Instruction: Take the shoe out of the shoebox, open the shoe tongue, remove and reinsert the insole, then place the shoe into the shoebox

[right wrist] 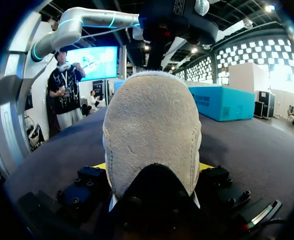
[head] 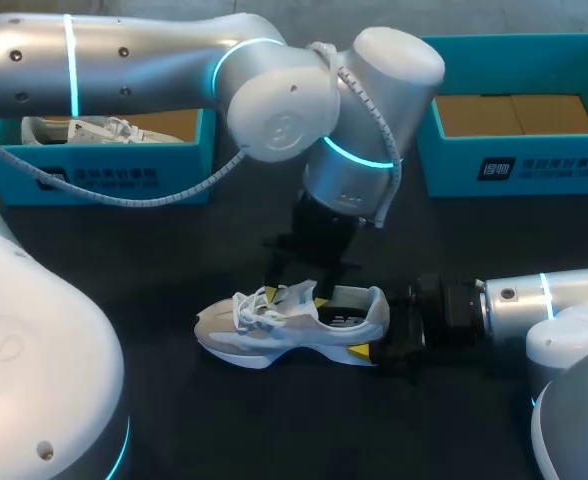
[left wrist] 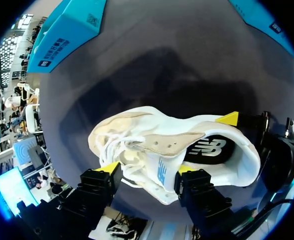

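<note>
A white and beige shoe (head: 284, 325) stands upright on the dark table, toe pointing left. My right gripper (head: 346, 322) comes in from the right and is shut on the heel, which fills the space between its fingers (right wrist: 153, 166). My left gripper (head: 289, 290) hangs over the middle of the shoe. In the left wrist view its two yellow tips (left wrist: 148, 169) stand apart on either side of the raised tongue and laces (left wrist: 152, 145), so it is open. The dark insole (left wrist: 209, 149) shows inside the shoe's opening.
A teal shoebox (head: 104, 170) at the back left holds another white shoe (head: 74, 128). A second teal box (head: 519, 165) with a brown cardboard floor stands at the back right. The left arm's big joints hang over the table's middle.
</note>
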Available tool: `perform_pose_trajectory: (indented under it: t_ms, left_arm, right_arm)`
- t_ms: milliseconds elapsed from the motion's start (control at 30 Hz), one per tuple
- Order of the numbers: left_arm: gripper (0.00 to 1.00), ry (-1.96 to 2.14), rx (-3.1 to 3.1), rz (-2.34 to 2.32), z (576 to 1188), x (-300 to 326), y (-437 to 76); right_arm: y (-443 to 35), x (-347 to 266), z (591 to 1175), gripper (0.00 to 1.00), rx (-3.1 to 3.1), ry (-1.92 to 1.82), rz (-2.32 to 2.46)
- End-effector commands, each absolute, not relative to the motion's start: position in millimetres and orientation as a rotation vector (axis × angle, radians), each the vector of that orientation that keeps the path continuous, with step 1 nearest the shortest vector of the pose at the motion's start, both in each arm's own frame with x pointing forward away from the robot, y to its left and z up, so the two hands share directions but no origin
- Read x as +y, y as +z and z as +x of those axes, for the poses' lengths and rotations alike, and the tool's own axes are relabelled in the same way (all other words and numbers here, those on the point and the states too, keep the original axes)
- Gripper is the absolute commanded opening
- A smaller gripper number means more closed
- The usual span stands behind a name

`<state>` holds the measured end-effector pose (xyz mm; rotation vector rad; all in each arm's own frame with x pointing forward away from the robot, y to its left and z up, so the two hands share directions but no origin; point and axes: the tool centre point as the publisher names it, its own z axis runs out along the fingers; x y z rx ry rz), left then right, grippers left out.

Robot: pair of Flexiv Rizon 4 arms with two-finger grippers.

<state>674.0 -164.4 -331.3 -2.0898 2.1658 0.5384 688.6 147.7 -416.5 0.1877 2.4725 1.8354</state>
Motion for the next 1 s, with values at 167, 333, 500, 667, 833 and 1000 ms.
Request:
perform_pose_trajectory:
  t_ms: [167,333,500,667,833,1000]
  left_arm:
    - [0.46,0.451,2.215,-2.153,672,-148,-325]
    - [0.41,0.399,2.243,-2.186,672,-145,-323]
    - [0.31,0.359,2.276,-2.219,672,-142,-323]
    - [0.19,0.311,2.305,-2.245,674,-138,-319]
    - [0.0,0.275,2.322,-2.265,675,-133,-316]
    - [0.0,0.196,2.372,-2.284,674,-124,-312]
  right_arm:
    - [-417,147,688,0.0,2.475,1.832,0.19]
    - [-417,147,688,0.0,2.475,1.832,0.19]
    - [-417,147,688,0.0,2.475,1.832,0.19]
    - [-417,147,688,0.0,2.475,1.832,0.19]
    - [-417,147,688,0.0,2.475,1.832,0.19]
    - [-417,147,688,0.0,2.475,1.832,0.19]
